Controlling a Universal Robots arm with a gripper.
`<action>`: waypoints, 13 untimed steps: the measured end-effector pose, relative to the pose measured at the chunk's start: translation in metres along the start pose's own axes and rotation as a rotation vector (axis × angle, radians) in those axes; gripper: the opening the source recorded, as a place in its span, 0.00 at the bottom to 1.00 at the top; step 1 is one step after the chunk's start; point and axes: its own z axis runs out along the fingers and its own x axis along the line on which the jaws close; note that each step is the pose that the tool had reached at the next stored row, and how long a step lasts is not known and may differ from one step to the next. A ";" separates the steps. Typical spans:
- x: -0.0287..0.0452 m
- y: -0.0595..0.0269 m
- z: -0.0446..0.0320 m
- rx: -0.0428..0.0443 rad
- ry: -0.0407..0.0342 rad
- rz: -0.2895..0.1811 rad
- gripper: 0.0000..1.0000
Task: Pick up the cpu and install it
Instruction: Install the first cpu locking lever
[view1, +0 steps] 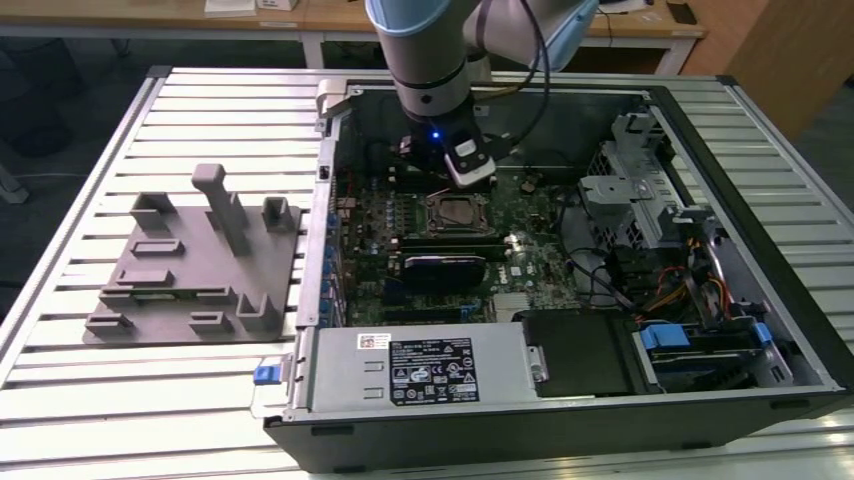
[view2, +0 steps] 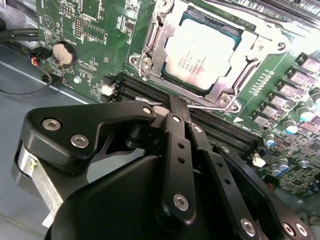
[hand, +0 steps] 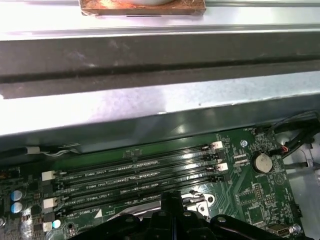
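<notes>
So the cpu (view1: 455, 212) is sitting flat in its socket (view1: 455, 225) on the board inside the open case (view1: 561, 445), around the middle of it. The gripper (view1: 467, 176) hangs over the board just on the far side of the cpu, slightly toward the exterior view's right. It's near the chip but not touching it. The fingers look pinched together with nothing between them, and both wrist views back that up, with the tips meeting in a thin seam (gripper (view2: 174, 103), (hand: 170, 198)). In the second wrist view the cpu (view2: 200, 52) lies just past those tips, with the dark memory slots (view2: 220, 132) in between.

Over on the exterior view's left there's a grey fixture (view1: 194, 262) on the slatted worktop (view1: 80, 400).

Hard-to-see stuff: the gripper's black linkage covers a lot of the board in the second wrist view. In the first wrist view a coppery thing (hand: 142, 6) is cut by the frame edge, no idea what it is.

The chip itself is a small flat square with a silvery top, a dark green rim and a metal frame clamped round it. There's print on it, too small to read.
</notes>
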 end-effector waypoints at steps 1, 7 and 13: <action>0.0002 0.0007 0.0004 0.0009 -0.0016 0.005 0.11; 0.0012 0.0046 0.0018 0.0116 -0.0095 0.031 0.11; 0.0027 0.0085 0.0046 0.0229 -0.0182 0.058 0.11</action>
